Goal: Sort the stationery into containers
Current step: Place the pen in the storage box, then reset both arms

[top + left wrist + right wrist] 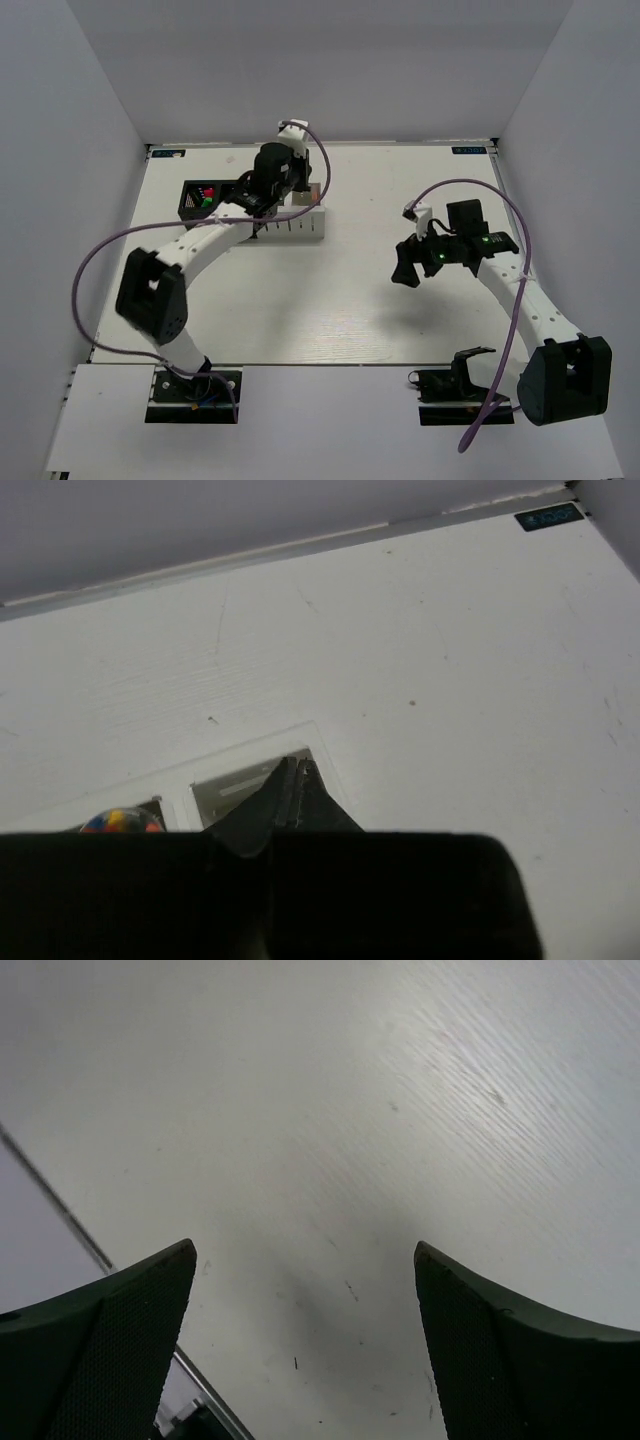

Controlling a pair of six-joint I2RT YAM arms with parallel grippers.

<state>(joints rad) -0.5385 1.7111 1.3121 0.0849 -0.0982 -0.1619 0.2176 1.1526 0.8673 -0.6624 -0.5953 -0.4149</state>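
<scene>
The containers stand in a row at the back left. A black cube (200,198) holds pink and green-capped items. A white cube (305,218) is at the right end; my left arm hides the ones between. My left gripper (287,195) hovers over the row. In the left wrist view its fingers (296,767) are pressed together with nothing visible between them, right above an open white cube (250,748). A colourful object (120,820) peeks from the neighbouring cube. My right gripper (408,265) is open and empty over bare table (305,1250). Scissors, tube and sticks are not visible.
White walls enclose the table on three sides. A blue label (550,517) marks the far right corner (470,150). Purple cables loop from both arms. A metal rail (70,1225) of the table edge shows in the right wrist view.
</scene>
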